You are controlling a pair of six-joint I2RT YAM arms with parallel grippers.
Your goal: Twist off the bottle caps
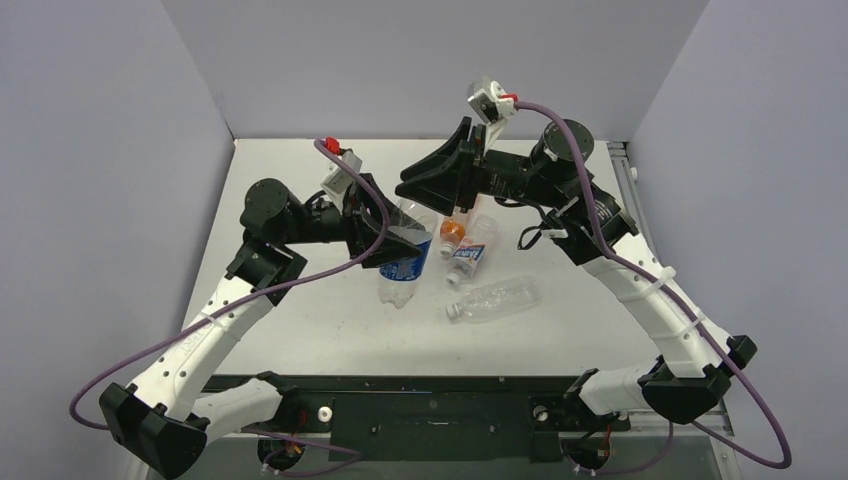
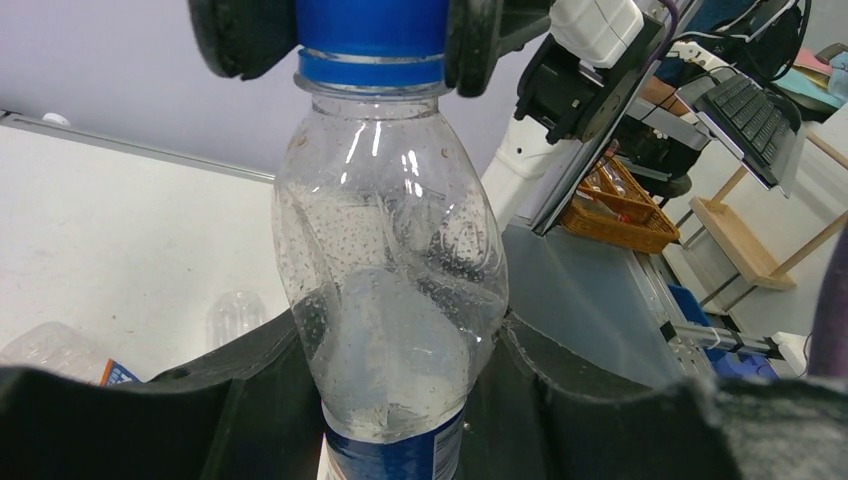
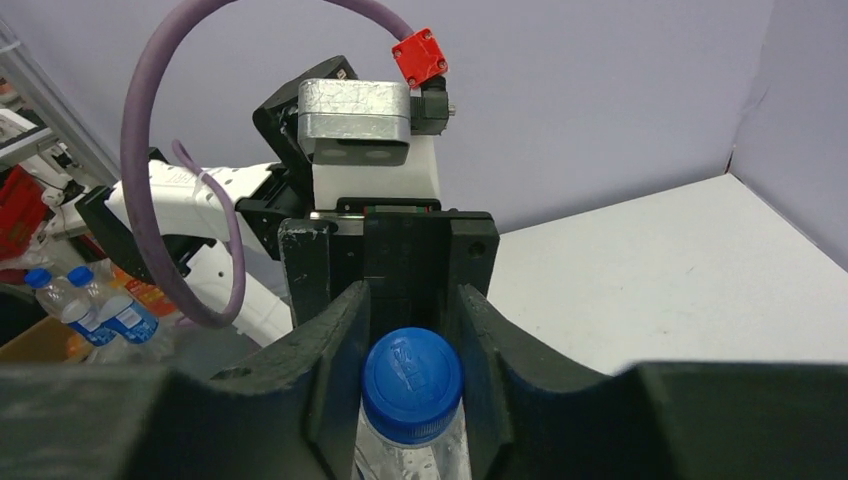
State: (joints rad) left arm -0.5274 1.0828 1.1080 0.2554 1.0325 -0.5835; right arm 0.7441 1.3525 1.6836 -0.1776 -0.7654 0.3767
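Nearest the arm bases: plain bottle (image 1: 497, 297) on its side on the table (image 1: 300, 330), neck pointing left. Neither arm is touching it. Its cap end is too small to read.

Just behind it: short bottle (image 1: 470, 256) with the blue-white label, also lying down, neck toward the near edge. Orange bottle (image 1: 451, 234) is right beside it on the left. Can't tell whether those two touch.

Left of that group: Pepsi bottle (image 2: 390, 270), held by both arms.
- Left claw (image 2: 400, 340) is clamped across the body, one finger on each side just above the blue label. The clear upper part, with droplets inside, bulges out past the fingers.
- In the top view the bottle leans, base toward the near edge, neck up and toward the far wall. Can't tell whether the base touches the table.

Right claw (image 3: 411, 305) comes in from the far right and is closed on the blue cap (image 3: 412, 385), pads pressed on opposite sides of it.
- The cap sits on the neck, with the blue ring just below it.
- In the top view the claw body hides the cap.

The two claws face each other across the bottle. The right wrist view looks over the cap straight at the left wrist's camera housing.

Far end: the table's back edge meets plain grey-lilac walls (image 1: 430, 60).
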